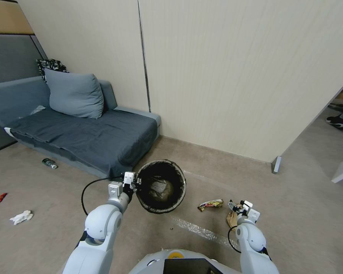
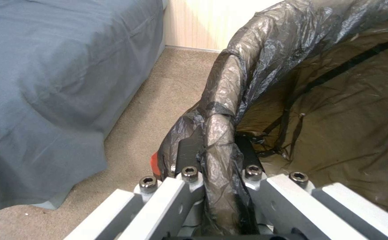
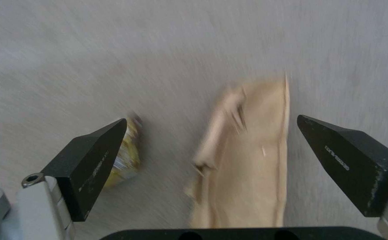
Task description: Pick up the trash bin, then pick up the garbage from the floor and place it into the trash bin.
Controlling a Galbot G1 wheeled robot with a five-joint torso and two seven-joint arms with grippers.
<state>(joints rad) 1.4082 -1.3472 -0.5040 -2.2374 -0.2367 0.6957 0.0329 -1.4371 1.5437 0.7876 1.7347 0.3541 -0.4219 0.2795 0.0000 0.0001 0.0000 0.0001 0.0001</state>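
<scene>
Brown paper scrap lies on the floor at lower right in the head view, its long axis running away from the robot; the right gripper hovers over it with fingers wide apart, one on each side. One yellow wrapper lies just to its left. At lower centre the left gripper is clamped on the bag-covered rim of the trash bin, which tilts its mouth toward the camera. Open floor spreads to the right. At left lie a white tissue, a red wrapper and a bottle beside the sofa.
</scene>
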